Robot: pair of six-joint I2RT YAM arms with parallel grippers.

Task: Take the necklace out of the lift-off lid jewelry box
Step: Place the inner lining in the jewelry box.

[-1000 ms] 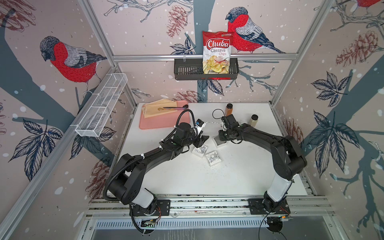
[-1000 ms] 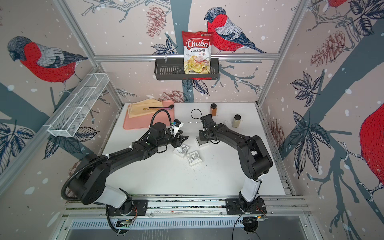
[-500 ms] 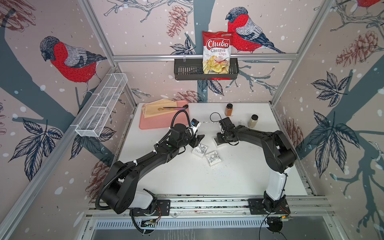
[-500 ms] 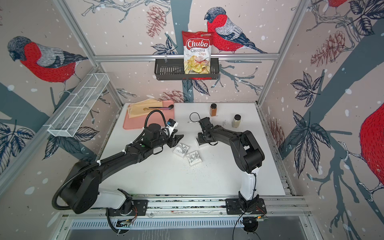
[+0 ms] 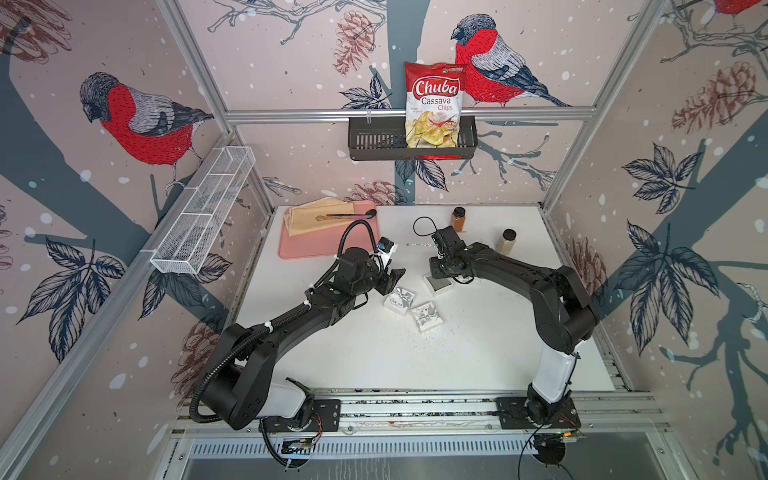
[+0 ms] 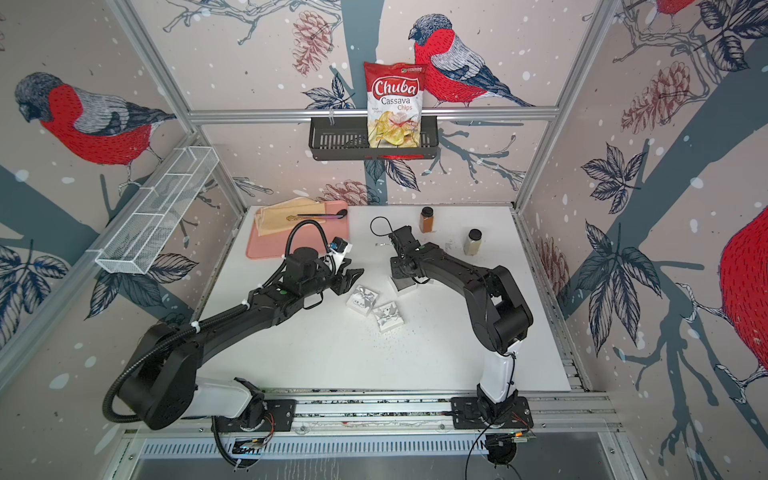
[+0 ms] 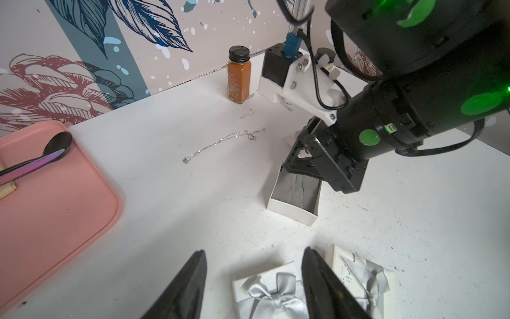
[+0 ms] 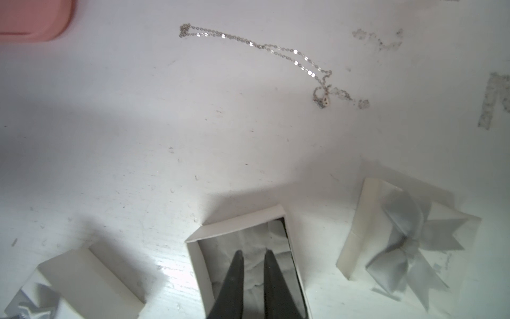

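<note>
A: Left arm (image 5: pixel 291 320) is drawing back slightly from the open box (image 5: pixel 438 284). The right arm (image 5: pixel 519 270) is shifting at the elbow, its tool hardly moving.

B: Logging, tray side first. The left gripper (image 7: pixel 254 250) is hovering on the side of the open box facing the pink tray (image 5: pixel 316 247). Its fingers are spread wide and holding nothing, with a bow-topped box (image 7: pixel 269 292) lying beneath.

A: And the necklace (image 8: pixel 256 47)?

B: Lying loose on the table (image 5: pixel 415 365), beyond the open box toward the back wall (image 5: pixel 311 178), not touching it.

A: Box is standing lidless, and its lining (image 8: pixel 259 240) is showing bare. Extraction is looking done; only pulling the arms away seems to be remaining.

B: Meanwhile the right gripper (image 8: pixel 254 252) is hanging over the open box, fingers nearly pressed together, pinching nothing.

A: Wrist views are showing the chain clearly. In both top views it is barely registering, and the right gripper is hiding part of the lining.
</note>
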